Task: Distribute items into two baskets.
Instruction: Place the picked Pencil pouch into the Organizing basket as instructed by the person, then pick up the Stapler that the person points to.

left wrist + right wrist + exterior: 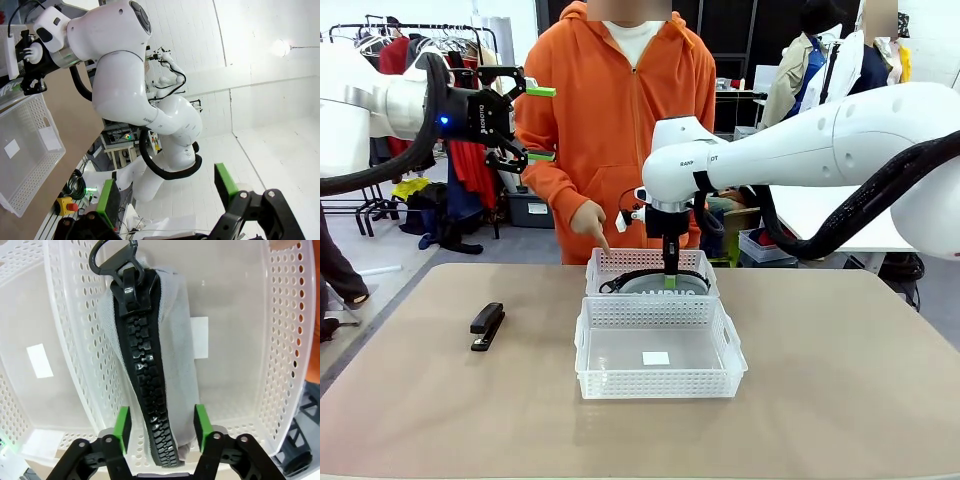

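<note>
The grey pencil pouch (177, 360) with a black zipper lies in the far basket (285, 340). My right gripper (162, 432) hangs over it, open, one green pad on each side of the pouch's end. From the front, my right gripper (669, 280) reaches down into the far basket (605, 262) onto the pouch (645, 283). The near basket (660, 383) holds only a white sticker. The black stapler (487, 325) lies on the table at the left. My left gripper (535, 123) is raised high at the upper left, open and holding nothing.
A person in an orange hoodie stands at the far side, with a hand (590, 222) pointing down at the far basket's left corner. The left wrist view takes in the right arm (125, 75) and the near basket (30, 150). Bare tabletop (840, 380) lies to the right.
</note>
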`<state>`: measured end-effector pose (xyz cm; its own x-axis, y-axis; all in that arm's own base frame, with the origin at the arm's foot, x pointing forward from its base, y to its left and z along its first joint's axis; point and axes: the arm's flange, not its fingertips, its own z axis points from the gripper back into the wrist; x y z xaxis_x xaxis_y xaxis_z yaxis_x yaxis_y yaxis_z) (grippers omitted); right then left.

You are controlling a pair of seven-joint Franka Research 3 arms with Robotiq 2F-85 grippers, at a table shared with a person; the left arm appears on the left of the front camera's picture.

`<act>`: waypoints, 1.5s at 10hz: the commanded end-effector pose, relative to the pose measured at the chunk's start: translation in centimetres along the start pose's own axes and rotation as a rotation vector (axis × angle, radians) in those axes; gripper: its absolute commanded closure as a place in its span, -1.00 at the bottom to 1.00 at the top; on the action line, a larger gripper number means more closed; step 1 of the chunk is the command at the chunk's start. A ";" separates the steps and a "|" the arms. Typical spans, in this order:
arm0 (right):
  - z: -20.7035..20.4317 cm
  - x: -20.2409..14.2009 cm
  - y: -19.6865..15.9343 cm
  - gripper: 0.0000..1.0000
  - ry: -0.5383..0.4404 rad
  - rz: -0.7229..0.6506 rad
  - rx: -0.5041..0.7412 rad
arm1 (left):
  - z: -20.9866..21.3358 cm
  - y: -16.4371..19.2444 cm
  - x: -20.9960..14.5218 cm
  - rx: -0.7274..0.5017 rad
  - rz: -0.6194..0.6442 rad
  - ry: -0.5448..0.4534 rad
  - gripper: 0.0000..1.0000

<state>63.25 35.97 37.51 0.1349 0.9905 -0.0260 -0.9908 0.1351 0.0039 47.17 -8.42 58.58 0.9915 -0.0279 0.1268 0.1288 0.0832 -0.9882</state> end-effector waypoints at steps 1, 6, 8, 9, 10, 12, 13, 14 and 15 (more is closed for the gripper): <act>1.0 -0.3 -0.1 -1.00 -0.027 -0.042 -0.013 | 0.1 -0.2 -0.1 -0.002 -0.004 -0.001 -1.00; 2.5 -1.1 -0.9 -1.00 -0.077 -0.080 0.017 | 0.1 -0.2 -0.1 -0.002 -0.004 -0.001 -1.00; 3.5 -1.3 -0.6 -1.00 -0.116 -0.022 0.048 | 0.1 -0.2 -0.1 -0.002 -0.004 -0.001 -1.00; 1.9 -1.2 -1.1 -1.00 -0.063 -0.063 0.011 | 0.1 -0.2 -0.1 -0.002 -0.004 -0.001 -1.00; 1.9 -1.2 -1.1 -1.00 -0.063 -0.063 0.011 | 0.1 -0.2 -0.1 -0.002 -0.004 -0.001 -1.00; 1.9 -1.2 -1.1 -1.00 -0.063 -0.063 0.011 | 0.1 -0.2 -0.1 -0.002 -0.004 -0.001 -1.00; 1.9 -1.2 -1.1 -1.00 -0.063 -0.063 0.011 | 0.1 -0.2 -0.1 -0.002 -0.004 -0.001 -1.00; 1.9 -1.2 -1.1 -1.00 -0.063 -0.063 0.011 | 0.1 -0.2 -0.1 -0.002 -0.004 -0.001 -1.00; 1.6 -1.3 -1.0 -1.00 -0.071 -0.058 0.027 | 0.1 -0.2 -0.1 -0.002 -0.004 -0.001 -1.00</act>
<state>64.13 34.63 39.05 0.1929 0.9802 0.0438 -0.9809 0.1916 0.0326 47.17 -8.42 58.58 0.9915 -0.0279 0.1268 0.1288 0.0832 -0.9882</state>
